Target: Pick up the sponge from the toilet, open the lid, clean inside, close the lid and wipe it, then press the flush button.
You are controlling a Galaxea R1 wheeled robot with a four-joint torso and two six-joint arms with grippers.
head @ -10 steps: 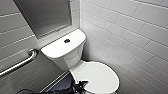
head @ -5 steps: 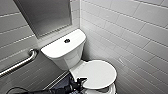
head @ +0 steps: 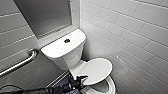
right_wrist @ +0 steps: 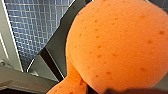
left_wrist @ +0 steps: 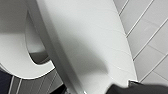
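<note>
Up comes the lid point(head: 96, 70): a moment ago it lay nearly flat over the bowl, and now its front edge stands clear, with a dark crescent of the bowl's opening showing beneath it. The left gripper point(head: 80, 79) is at the lid's near rim, touching it or just beside it, at the end of the dark arm reaching in from low on the left. How wide that claw stands I cannot tell.

From the left wrist, the lid's smooth white face tilts across the view, with the seat ring point(left_wrist: 15, 57) below and apart from it, so the hinge is partway through its swing.

The right gripper point(right_wrist: 110, 89) appears closed on the sponge point(right_wrist: 117, 45), which hangs bright orange close before the wrist camera, its pinched middle at the claw.

On the toilet point(head: 75, 60), the flush button point(head: 67, 40) sits untouched in the tank top. I judge the opening step half done: the lid is still well short of upright, and the cleaning inside has not begun.
</note>
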